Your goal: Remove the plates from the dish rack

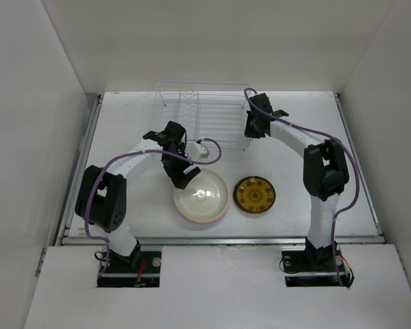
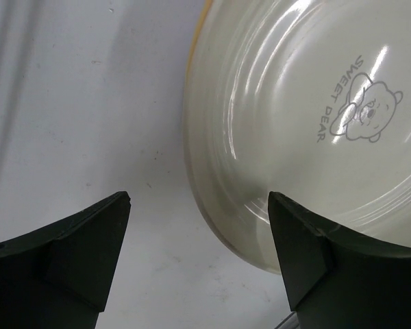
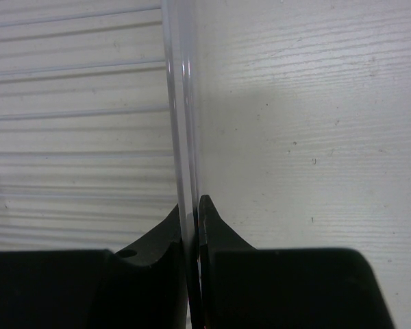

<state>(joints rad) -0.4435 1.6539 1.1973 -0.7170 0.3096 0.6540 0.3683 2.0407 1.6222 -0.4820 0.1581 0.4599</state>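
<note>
The left gripper (image 2: 198, 205) stands open near the table's centre, its right finger over the left rim of the round cream plate (image 2: 294, 123), which lies flat to its right. A small brown-gold patterned plate (image 1: 254, 195) lies just beside that. Toward the far edge, the right gripper (image 3: 192, 205) is clamped on the right side wire of the silver thin-wire dish rack (image 1: 198, 113), which shows no plates.

cream plate (image 1: 201, 195) with grey bear print; brown-gold patterned plate (image 1: 254, 195); silver-white rack (image 1: 204, 110).
</note>
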